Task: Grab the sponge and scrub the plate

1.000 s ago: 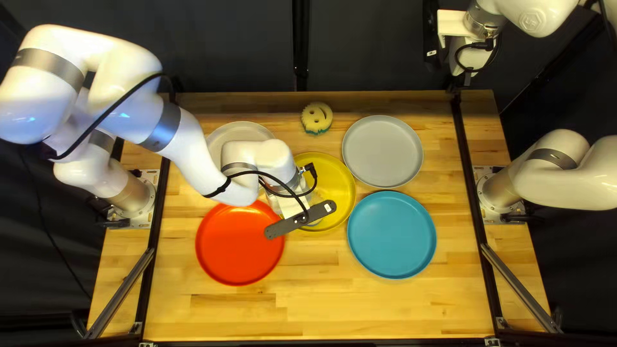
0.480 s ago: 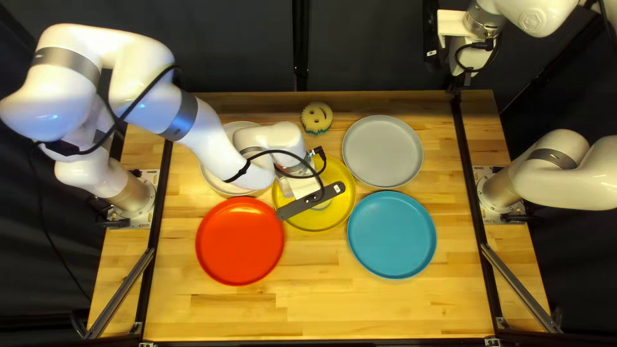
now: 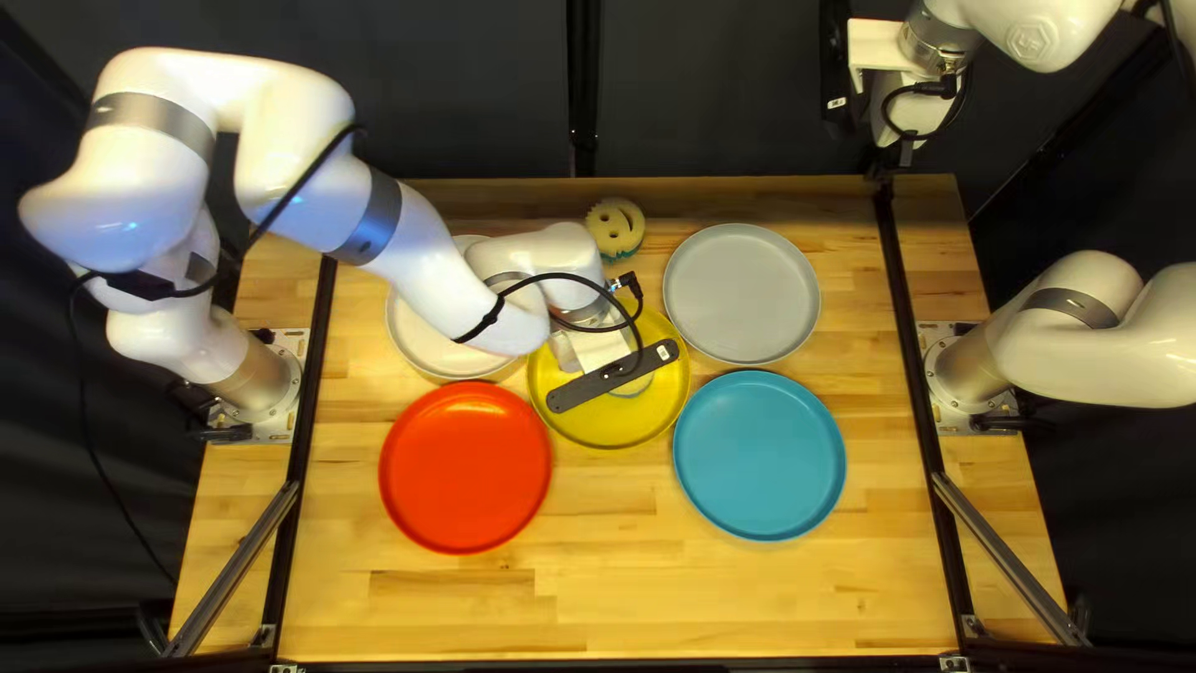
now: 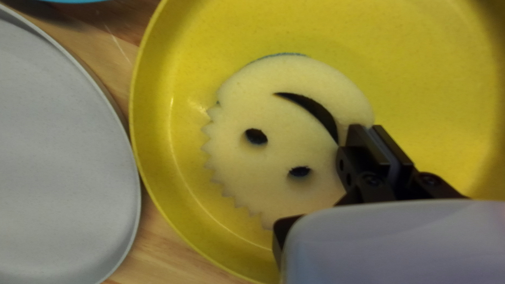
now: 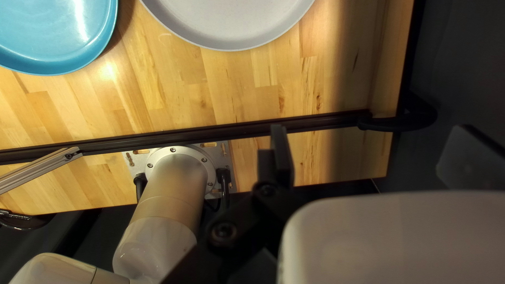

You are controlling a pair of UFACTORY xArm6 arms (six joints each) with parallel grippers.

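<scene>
Left wrist view: L claw (image 4: 370, 129) pinched narrow on rim of sponge (image 4: 279, 121), in yellow plate (image 4: 421, 63). Off-ctr grip, so drag might twist it loose; hard push could skid plate. R claw (image 5: 371, 132) wide.

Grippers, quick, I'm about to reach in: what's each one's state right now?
Left gripper: closed on the sponge.
Right gripper: open, holding nothing.

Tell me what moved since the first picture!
My left arm moved rightward and toward the table's far edge in the top left view. I see no new grab or letting go by my left claw. The sponge under it was too hidden earlier to judge. The plates, other sponge and right arm stayed put.
</scene>
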